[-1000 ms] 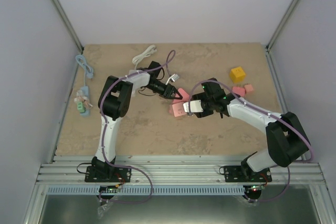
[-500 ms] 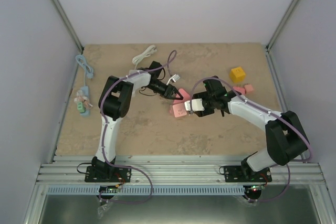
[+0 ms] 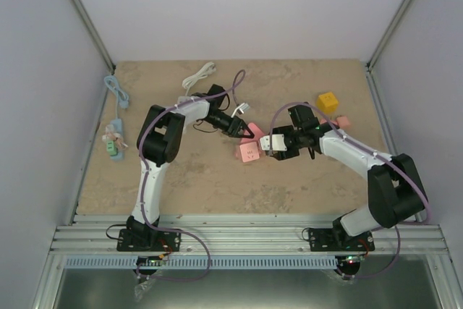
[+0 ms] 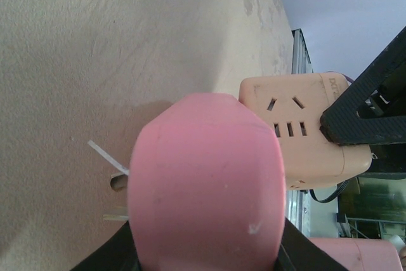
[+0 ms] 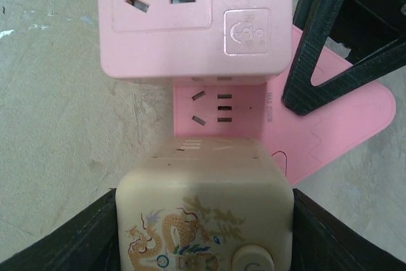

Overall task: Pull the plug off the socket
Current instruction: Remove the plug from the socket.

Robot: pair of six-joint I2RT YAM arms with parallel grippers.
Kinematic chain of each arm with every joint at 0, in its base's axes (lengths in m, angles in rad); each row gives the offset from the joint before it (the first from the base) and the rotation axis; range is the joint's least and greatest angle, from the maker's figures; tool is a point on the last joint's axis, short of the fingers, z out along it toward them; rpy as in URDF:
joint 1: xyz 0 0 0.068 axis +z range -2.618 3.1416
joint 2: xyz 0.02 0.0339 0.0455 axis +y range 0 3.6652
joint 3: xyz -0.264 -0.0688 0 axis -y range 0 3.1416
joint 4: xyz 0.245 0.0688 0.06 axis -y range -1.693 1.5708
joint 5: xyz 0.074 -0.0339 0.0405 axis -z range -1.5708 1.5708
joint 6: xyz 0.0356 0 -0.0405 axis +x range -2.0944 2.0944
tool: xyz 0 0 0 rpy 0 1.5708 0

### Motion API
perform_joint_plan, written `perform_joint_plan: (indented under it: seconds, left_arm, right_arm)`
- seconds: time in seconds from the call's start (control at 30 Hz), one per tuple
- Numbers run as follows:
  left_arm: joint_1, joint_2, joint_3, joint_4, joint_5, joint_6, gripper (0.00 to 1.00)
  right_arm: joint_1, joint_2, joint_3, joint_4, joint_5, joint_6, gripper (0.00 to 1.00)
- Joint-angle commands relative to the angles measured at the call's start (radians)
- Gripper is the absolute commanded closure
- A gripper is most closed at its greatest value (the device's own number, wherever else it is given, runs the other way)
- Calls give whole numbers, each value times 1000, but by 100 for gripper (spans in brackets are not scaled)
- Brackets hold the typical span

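At the far left of the table lies a light blue power strip (image 3: 112, 140), with a white cable (image 3: 199, 75) further back. Toward the middle, the left gripper (image 3: 244, 130) is clamped tight on the pink plug (image 4: 206, 182), which is out of the socket. Only the left wrist view shows this: the bare prongs (image 4: 114, 184) hang free over the table surface.

Just beside the plug, nearer the arms, sits the pink socket cube (image 3: 249, 152). The right wrist view shows more clearly the outlets and button on its top face, and more slots on its side.

Right of it, the right gripper (image 3: 275, 144) holds a cream cube (image 3: 270, 142) between half-spread jaws. The dragon print on this cube shows only from that wrist.

Further right are a yellow block (image 3: 328, 101) and small pink blocks (image 3: 340, 121), well apart from the grippers.
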State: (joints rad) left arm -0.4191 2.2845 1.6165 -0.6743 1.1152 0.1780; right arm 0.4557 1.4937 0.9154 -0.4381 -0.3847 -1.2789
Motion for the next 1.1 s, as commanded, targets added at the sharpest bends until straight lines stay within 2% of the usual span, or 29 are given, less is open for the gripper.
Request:
perform_joint_plan:
  seconds: [0.0, 0.37, 0.6, 0.77, 1.07]
  left_arm:
    - [22, 67, 8, -40, -187, 16, 100]
    - [22, 74, 16, -38, -200, 0, 100]
    - [22, 73, 16, -39, -199, 1, 100]
    - [22, 70, 14, -37, -195, 4, 100]
    - [24, 68, 10, -38, -186, 11, 100]
  right_arm:
    - [-30, -75, 36, 57, 44, 1, 83]
    - [12, -123, -25, 171, 118, -3, 83]
    - [69, -79, -34, 215, 209, 7, 83]
    - [64, -90, -31, 228, 187, 35, 83]
    - [-68, -81, 7, 244, 40, 160, 83]
